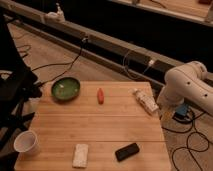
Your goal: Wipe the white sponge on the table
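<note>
- Arm (190, 85) folded off counter's (100, 125) right edge; pincer out of sight there, jaws spread apart.
- Sponge (80, 155) at front edge, untouched; bare planks mid-counter.

White arm (189, 89) bent up on the right side.
It is folded at its fat round joints, one part high and one part reaching down low. The gripper is out of sight from here, so I cannot say where it sits.
</note>
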Controlling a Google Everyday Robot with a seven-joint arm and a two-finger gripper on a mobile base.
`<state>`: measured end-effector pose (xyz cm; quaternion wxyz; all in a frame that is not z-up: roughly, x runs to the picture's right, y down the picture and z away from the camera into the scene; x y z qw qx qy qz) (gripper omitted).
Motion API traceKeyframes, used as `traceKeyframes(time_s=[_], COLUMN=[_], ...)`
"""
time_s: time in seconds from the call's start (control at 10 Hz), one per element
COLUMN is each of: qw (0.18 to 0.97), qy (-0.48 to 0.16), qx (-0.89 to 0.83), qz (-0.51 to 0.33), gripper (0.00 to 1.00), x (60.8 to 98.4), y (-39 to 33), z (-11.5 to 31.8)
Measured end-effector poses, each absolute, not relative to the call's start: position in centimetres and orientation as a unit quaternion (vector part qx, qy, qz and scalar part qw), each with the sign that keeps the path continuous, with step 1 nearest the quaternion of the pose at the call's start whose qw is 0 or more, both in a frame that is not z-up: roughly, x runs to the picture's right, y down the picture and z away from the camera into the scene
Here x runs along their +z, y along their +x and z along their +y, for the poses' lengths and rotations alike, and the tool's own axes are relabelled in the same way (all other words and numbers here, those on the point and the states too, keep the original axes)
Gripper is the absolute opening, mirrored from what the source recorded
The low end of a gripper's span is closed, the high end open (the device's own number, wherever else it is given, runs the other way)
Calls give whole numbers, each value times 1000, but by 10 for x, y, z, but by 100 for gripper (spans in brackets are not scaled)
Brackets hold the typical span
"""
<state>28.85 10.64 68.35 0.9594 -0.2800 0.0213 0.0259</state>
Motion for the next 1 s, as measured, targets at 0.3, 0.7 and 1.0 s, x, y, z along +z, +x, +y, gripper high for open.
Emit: traceKeyframes(time_s=[0.3,0.7,1.0], qw=[959,959,962], qy=[-280,-280,-274], qx=[26,26,12], qz=[21,21,7], gripper=[65,65,65], x=[683,683,680], y=[288,288,278], z=[106,106,101])
